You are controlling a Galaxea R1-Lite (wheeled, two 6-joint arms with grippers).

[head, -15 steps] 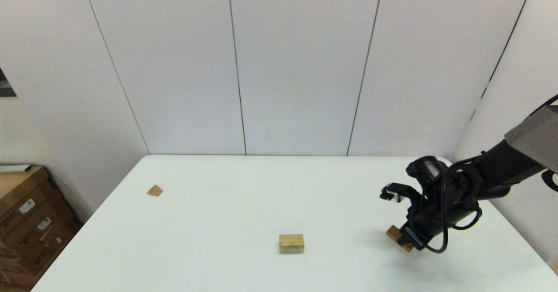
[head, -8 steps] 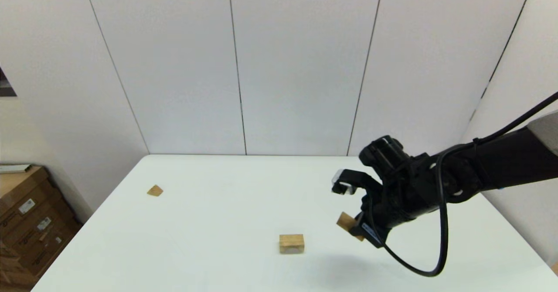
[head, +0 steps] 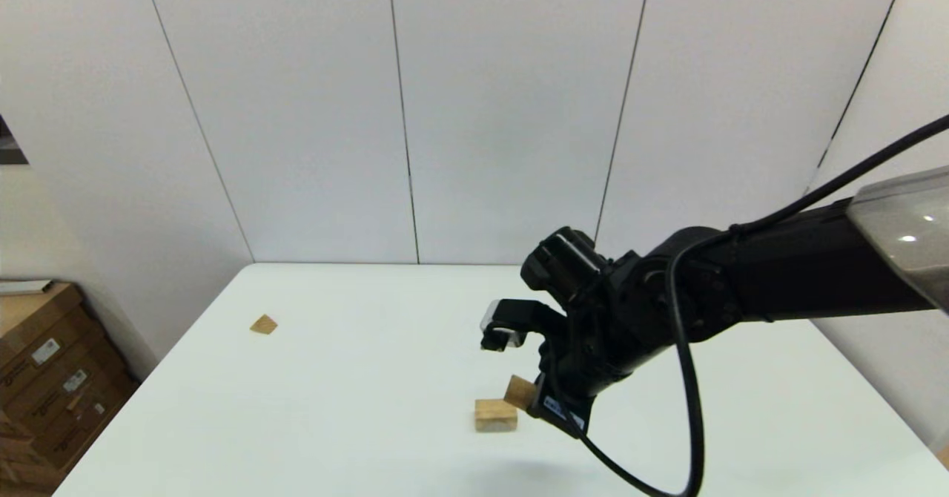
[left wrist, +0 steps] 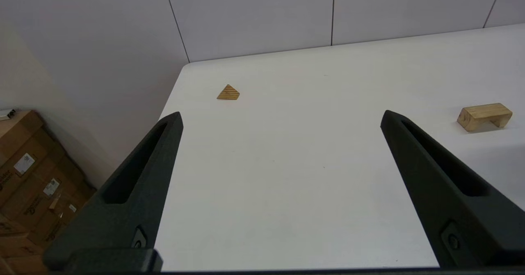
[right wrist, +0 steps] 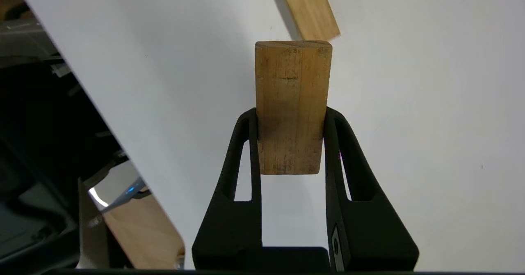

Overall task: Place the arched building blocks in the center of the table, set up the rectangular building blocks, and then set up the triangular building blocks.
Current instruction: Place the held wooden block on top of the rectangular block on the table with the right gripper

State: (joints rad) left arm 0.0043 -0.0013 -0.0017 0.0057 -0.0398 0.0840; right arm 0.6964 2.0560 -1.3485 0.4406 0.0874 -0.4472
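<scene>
Right gripper point(right wrist: 290, 119): it hangs above the near middle of the table point(head: 356, 378), reaching in from the right; its two black fingers point(right wrist: 244, 143) are clamped on the long sides of the rectangular building block point(right wrist: 292, 102), whose far end sticks out past the fingertips
Rectangular building block: held off the surface and tilted; in the head view only one corner point(head: 520, 392) shows under the wrist, just to the right of the arched block; whether they touch I cannot tell
Arched building block point(head: 495, 415): sitting on the table, near the front edge and about midway across, legs down with the notch facing the robot; the left wrist view point(left wrist: 484, 116) shows it standing alone on the white top
Triangular building block point(head: 263, 325): lying flat far off on the left side of the table, close to the left edge, well apart from the other two
Left gripper point(left wrist: 281, 117): back on the left side, above the table, jaws spread wide with nothing between them
Cardboard boxes point(head: 44, 378): stacked on the floor beyond the table's left edge
</scene>
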